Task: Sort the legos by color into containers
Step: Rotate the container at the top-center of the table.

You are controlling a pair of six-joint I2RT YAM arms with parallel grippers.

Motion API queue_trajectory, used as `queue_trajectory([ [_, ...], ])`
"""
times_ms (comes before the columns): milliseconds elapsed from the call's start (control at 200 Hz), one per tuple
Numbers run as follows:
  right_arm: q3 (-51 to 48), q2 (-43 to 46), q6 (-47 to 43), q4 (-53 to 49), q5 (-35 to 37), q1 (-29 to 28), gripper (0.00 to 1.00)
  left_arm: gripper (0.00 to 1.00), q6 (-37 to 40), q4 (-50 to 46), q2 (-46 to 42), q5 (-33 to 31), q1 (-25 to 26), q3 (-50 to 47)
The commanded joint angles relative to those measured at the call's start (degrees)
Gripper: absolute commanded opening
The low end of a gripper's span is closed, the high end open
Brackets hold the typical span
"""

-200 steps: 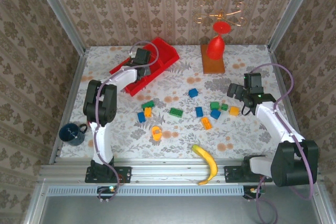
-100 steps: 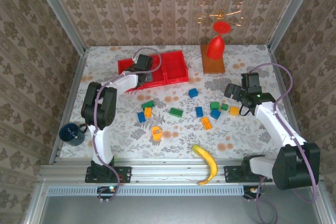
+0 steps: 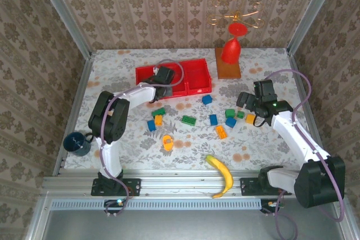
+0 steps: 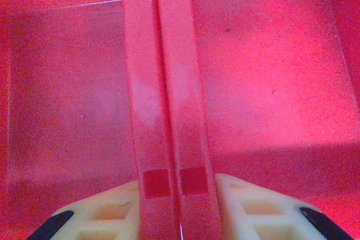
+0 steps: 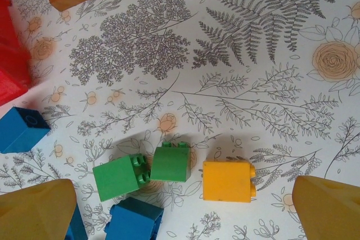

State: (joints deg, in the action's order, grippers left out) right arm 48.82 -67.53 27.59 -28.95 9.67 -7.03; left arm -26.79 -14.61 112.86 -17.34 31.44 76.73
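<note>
Tray (image 3: pixel 198 77) rotated since earlier frames; long side now parallel to far tabletop edge, near its middle. Left gripper (image 3: pixel 165 76) clamped on tray divider. Legos (image 3: pixel 188 120) loose across tabletop centre, outside tray. Right gripper (image 3: pixel 246 103) shifted left, jaws spread, above green and yellow legos toward right edge.

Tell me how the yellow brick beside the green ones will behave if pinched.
The yellow brick looks like stiff, boxy plastic, so it probably won't deform or roll. Its smooth sides may slip in the right fingers. It lies close to a green brick, so that could get nudged.
</note>
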Motion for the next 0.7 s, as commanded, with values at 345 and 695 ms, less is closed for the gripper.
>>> queue_trajectory([
  [345, -0.57, 0.0, 2.44, -0.33, 0.27, -0.86, 1.0, 0.27, 4.92, -0.64, -3.15, -0.89, 0.2, -1.36],
  [695, 0.31, -1.38, 3.48, -1.55, 1.22, -1.41, 1.0, 0.47, 6.1, -1.36, -7.53, -0.75, 0.11, 1.08],
])
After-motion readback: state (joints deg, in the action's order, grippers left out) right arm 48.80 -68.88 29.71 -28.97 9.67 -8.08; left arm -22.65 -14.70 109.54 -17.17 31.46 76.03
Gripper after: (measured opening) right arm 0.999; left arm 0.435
